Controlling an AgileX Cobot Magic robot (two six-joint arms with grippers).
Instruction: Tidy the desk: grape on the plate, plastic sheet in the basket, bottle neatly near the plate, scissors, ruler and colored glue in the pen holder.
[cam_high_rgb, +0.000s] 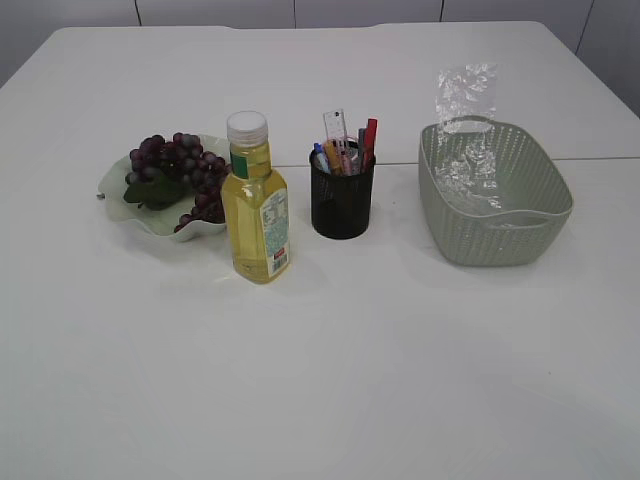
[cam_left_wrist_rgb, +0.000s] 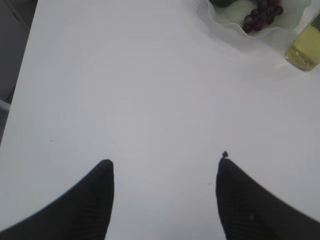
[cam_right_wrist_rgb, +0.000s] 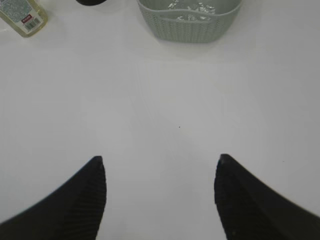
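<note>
Right, everything sits in a row across the white worktop (cam_high_rgb: 320, 380). Far left, the bunch of dark grapes (cam_high_rgb: 180, 175) lies on the pale wavy-edged plate (cam_high_rgb: 115, 190). Just beside the plate's right edge, the bottle of yellow liquid (cam_high_rgb: 256, 215) stands upright, white cap on. Next along, the black mesh pen holder (cam_high_rgb: 342, 205) stands upright, a clear ruler (cam_high_rgb: 336, 128) poking up among pens and other coloured items; I can't pick out scissors or glue in that cluster. Far right, the grey-green woven basket (cam_high_rgb: 500, 230) holds the crinkled clear plastic sheet (cam_high_rgb: 466, 100), which sticks up above its back rim.

Both arms are out of the exterior view. Left gripper (cam_left_wrist_rgb: 165, 170): fingers (cam_left_wrist_rgb: 95, 200) spread wide, nothing between them, above bare worktop. Right gripper (cam_right_wrist_rgb: 160, 167): fingers (cam_right_wrist_rgb: 85, 200) likewise wide apart, holding nothing.
</note>
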